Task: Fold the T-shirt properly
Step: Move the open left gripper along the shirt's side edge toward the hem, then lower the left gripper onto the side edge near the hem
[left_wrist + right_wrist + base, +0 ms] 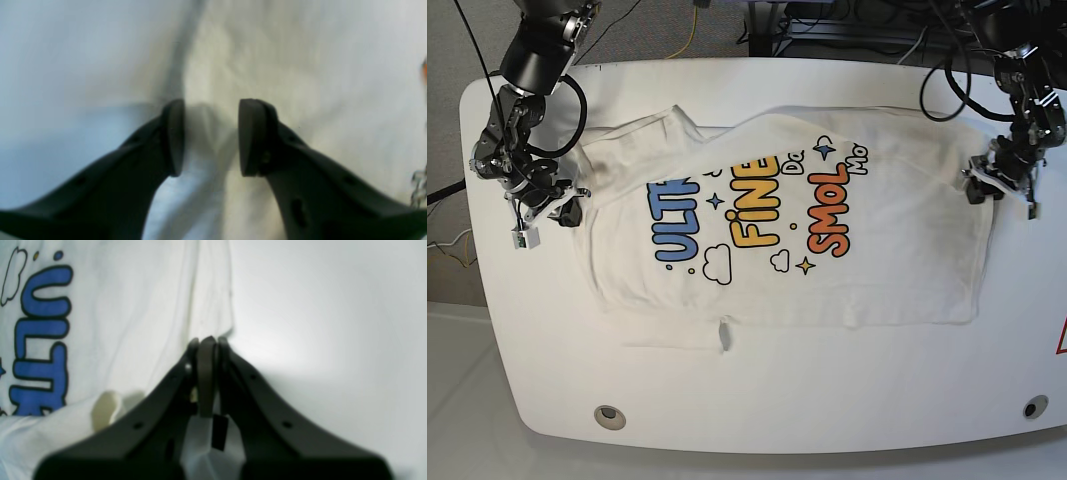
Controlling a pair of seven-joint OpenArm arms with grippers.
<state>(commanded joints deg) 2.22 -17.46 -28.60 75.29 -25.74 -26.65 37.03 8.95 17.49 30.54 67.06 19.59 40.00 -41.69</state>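
Base view shows the T-shirt (787,240) lying print-up across the white table (757,400), spread sideways, with a thin strip of fabric sticking out past its near edge. Further back, the right gripper (567,205) sits at the shirt's edge on that view's left, and the left gripper (987,180) sits over the opposite edge on the view's right.

From the right wrist camera, the right gripper (206,350) has its jaws pressed together at the cloth's border, with pale fabric bunched just behind the pads and the blue lettering (41,340) off to one side; it appears to be pinching the hem. From the left wrist camera, the left gripper (210,133) has its jaws parted with a clear gap between them, hovering over a soft ridge of white cloth and gripping nothing.

Judged from its wrinkles and drape, the shirt is light, limp cotton that will sag, stretch and drag rather than keep any shape. A pinch on a doubled edge or seam at each end should probably hold best; a single thin layer may slip free.
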